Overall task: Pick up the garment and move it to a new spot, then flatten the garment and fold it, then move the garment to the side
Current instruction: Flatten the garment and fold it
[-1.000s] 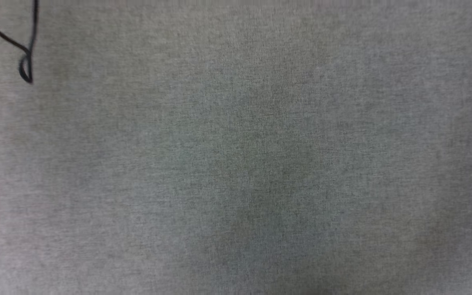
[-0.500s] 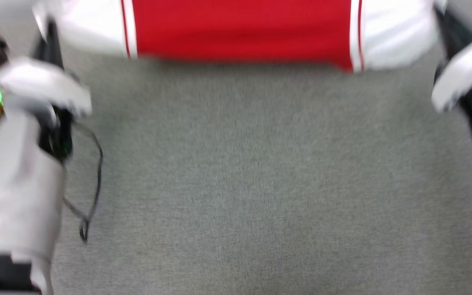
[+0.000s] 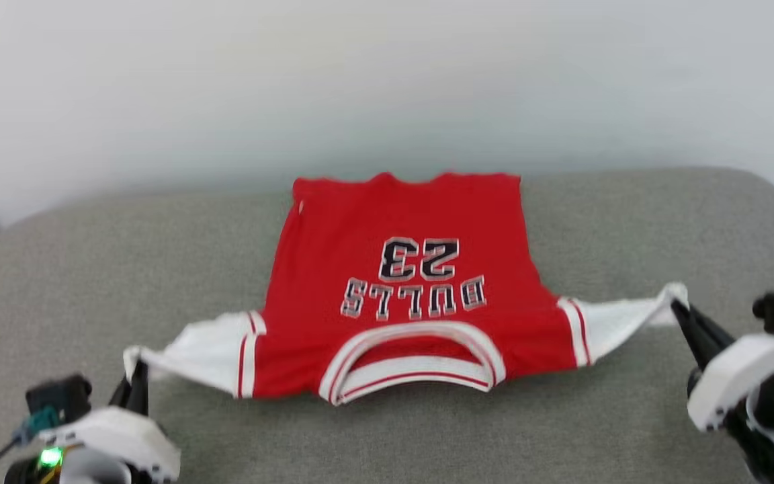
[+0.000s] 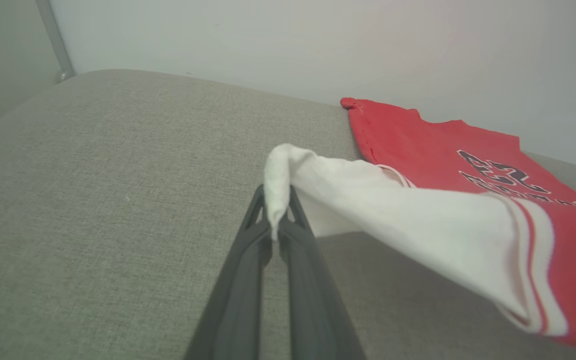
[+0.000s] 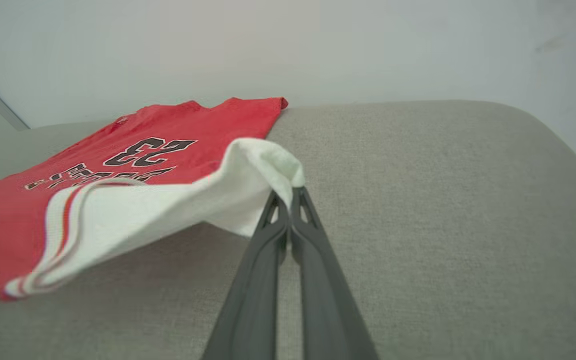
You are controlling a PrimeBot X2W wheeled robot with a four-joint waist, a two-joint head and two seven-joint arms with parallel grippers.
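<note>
**Red garment (image 3: 400, 269) strung between two thin pinches**

At the left, the left gripper (image 3: 136, 380) is clamped on the very tip of the white left sleeve (image 3: 199, 349). The left wrist view shows just a small bunch of cloth caught between the dark fingers (image 4: 248, 260). So slim a bite could slide out if that arm pulls outward any harder, and the shoulder would drop crumpled onto the grey upholstered surface (image 3: 91, 255).

In the middle, the garment lies print-up on that surface, its hem (image 3: 407, 180) toward the pale wall (image 3: 360, 81) and its collar (image 3: 414, 366) nearest the robot. The near edge and both sleeves look lifted, while the far part rests flat. The hem appears close to the back edge, so dragging the cloth farther that way risks bunching it against the wall. Uneven lift between the arms would probably skew the body and throw a diagonal wrinkle across the "BULLS 23" print (image 3: 417, 279).

At the right, the right sleeve (image 3: 622, 316) is drawn taut to the right gripper (image 3: 679, 308), which is pinched tight on the cuff corner. This sleeve looks more stretched than the left one, so a slip or a strained seam seems likeliest here.
</note>
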